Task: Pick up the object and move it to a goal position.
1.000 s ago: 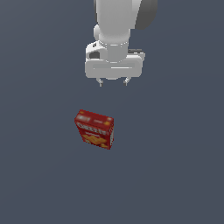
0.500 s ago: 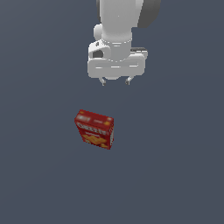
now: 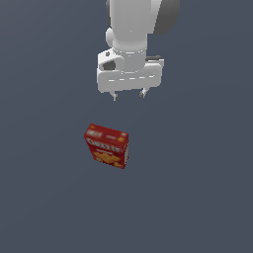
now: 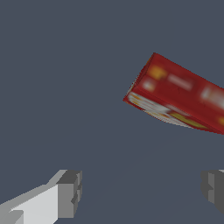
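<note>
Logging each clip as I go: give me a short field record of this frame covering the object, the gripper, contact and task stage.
object: red cracker box, standing on the grey floor, turned at an angle
gripper: gripper raised above the floor, beyond the box in the exterior view
jaws: open, nothing between them
fingers: both tips show in the wrist view
contact: none, box apart from gripper
task stage: box not yet grasped

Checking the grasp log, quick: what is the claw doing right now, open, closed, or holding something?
Claw: open and empty, above the red box and not touching it.
</note>
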`<state>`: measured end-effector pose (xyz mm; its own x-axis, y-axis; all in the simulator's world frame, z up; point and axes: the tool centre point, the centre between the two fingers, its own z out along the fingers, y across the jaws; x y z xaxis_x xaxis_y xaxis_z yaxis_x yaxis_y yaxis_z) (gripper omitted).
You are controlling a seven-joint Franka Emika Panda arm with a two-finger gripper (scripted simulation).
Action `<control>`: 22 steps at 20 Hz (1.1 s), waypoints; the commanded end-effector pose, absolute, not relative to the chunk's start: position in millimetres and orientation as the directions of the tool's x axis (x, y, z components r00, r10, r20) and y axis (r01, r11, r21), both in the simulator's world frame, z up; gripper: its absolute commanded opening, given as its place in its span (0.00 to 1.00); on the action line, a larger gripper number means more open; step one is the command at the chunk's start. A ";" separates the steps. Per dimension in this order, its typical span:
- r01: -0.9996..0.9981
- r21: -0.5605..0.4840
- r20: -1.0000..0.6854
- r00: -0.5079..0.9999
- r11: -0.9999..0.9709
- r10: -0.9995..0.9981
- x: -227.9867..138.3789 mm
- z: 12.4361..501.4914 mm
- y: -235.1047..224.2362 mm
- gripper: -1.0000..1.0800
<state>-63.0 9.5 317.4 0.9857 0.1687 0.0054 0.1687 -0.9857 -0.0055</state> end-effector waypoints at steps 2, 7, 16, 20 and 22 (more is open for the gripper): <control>0.227 -0.003 0.005 0.974 -0.974 0.227 -57.1 314.2 5.3 0.96; 0.334 0.001 0.003 0.943 -0.943 0.334 -46.3 308.1 -2.4 0.96; 0.525 0.004 0.000 0.851 -0.851 0.525 -26.6 295.2 -17.9 0.96; 0.602 0.005 -0.002 0.798 -0.798 0.602 -18.2 289.0 -25.1 0.96; 0.639 0.005 -0.003 0.769 -0.769 0.639 -14.1 285.8 -28.7 0.96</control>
